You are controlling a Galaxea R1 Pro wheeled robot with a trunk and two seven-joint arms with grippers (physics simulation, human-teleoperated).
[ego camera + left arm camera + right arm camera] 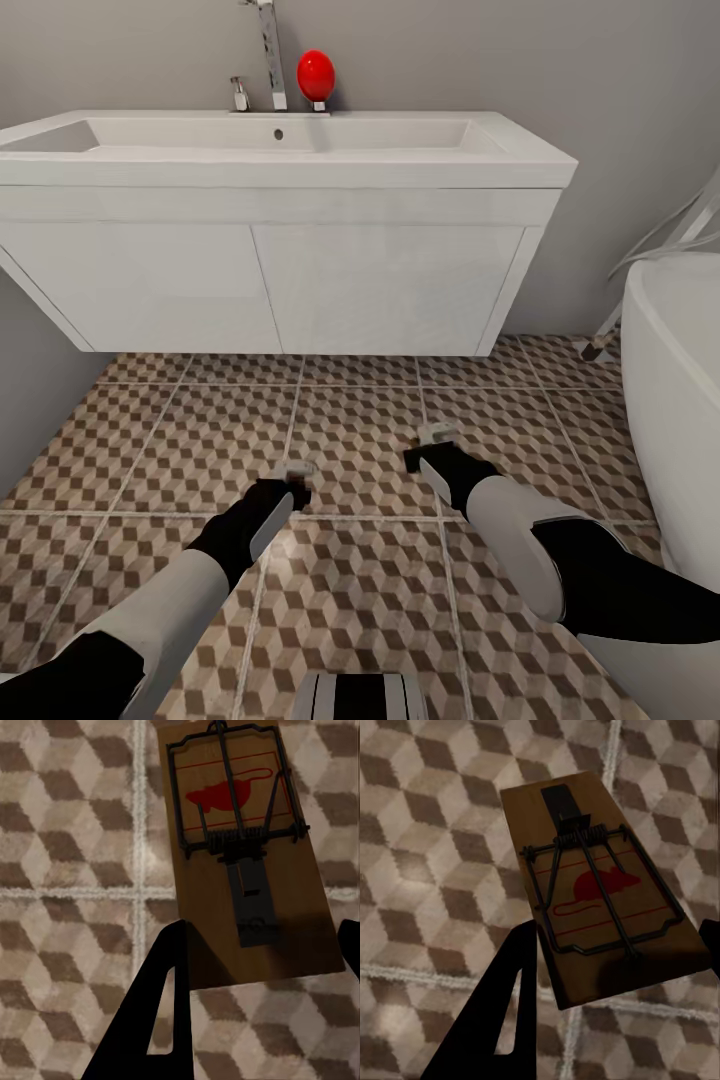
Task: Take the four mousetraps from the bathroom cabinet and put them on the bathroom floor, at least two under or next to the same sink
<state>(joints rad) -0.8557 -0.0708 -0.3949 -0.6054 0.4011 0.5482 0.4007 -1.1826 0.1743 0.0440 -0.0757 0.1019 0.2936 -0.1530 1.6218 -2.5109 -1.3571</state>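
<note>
Both arms reach low over the bathroom floor of brown, beige and white cube-pattern tiles, in front of the white wall-hung sink cabinet. The left gripper is clamped on a flat brown wooden mousetrap with dark wire and a red mouse mark. The right gripper grips a second mousetrap likewise. Whether either board touches the tiles is unclear. A white bathtub stands at the right.
</note>
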